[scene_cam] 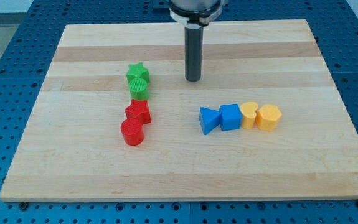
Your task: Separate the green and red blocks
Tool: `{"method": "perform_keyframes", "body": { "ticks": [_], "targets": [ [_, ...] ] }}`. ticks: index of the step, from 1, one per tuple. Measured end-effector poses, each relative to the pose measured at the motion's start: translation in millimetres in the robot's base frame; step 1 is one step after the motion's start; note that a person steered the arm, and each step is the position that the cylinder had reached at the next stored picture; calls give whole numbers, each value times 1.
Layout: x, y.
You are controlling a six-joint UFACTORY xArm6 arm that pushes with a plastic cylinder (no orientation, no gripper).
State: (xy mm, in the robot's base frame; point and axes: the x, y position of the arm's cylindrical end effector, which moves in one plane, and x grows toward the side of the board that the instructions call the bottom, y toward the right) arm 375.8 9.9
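Worktop (73, 174). View's left: green star (138, 72), green cylinder (139, 88), red star (138, 112), red cylinder (132, 132), side by side on the board in one touching row; separation not yet done. Tip (193, 79): right of greens, apart; no gripper fitted. Right: blue and yellow row.

Upright dark rod under the arm's wrist, my tip (193, 79) seemingly on the board.

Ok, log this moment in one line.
tip right of green blocks, apart | greens touching red blocks | not separated
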Motion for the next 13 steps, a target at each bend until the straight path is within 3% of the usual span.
{"method": "perform_keyframes", "body": {
  "ticks": [3,5,9,12,13],
  "targets": [
    [28,-73],
    [33,-73],
    [88,-85],
    [66,-96],
    [36,-89]
  ]
}}
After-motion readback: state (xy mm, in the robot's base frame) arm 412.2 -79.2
